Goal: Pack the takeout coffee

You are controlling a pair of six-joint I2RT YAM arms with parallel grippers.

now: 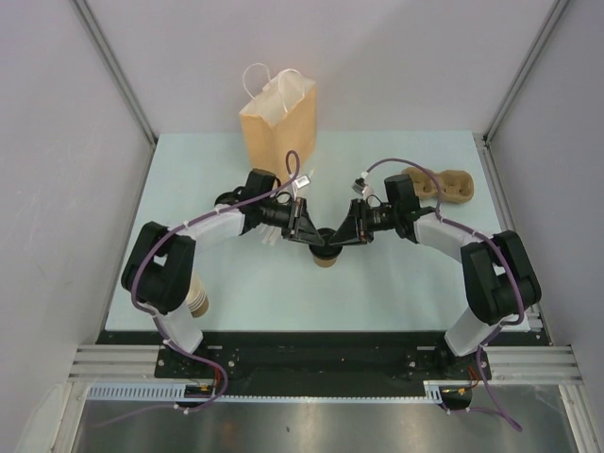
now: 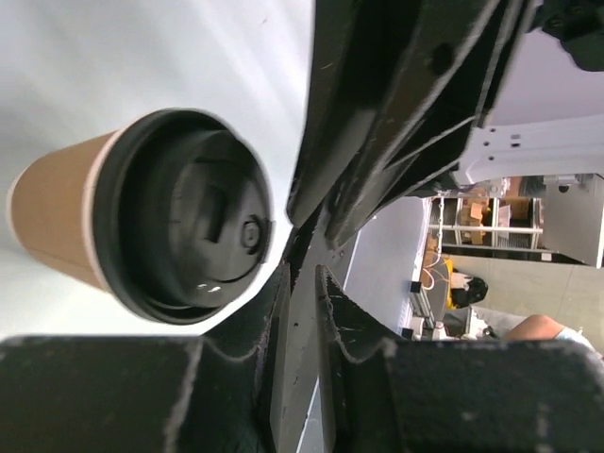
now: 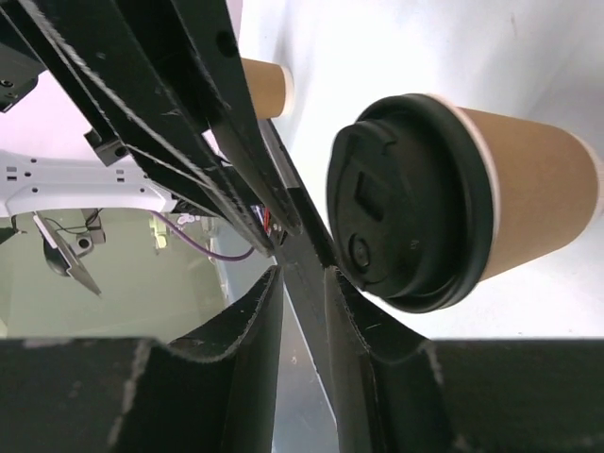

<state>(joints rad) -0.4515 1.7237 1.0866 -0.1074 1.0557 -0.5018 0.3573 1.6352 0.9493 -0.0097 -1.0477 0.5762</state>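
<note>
The takeout coffee, a tan paper cup (image 1: 326,261) with a black lid (image 1: 326,249), stands upright at the middle of the table. It shows in the left wrist view (image 2: 57,212) and in the right wrist view (image 3: 538,198), lid facing the camera. My left gripper (image 1: 316,238) and right gripper (image 1: 342,238) meet tip to tip just above the middle of the lid. Both hold nothing, their jaws drawn to a narrow slit. In the wrist views the left gripper (image 2: 302,269) and the right gripper (image 3: 302,269) sit beside the lid, not around it.
A tan paper bag (image 1: 278,118) with white handles stands open at the back centre. A brown cardboard cup carrier (image 1: 439,184) lies at the back right. A stack of lidless paper cups (image 1: 196,297) stands by the left arm's base.
</note>
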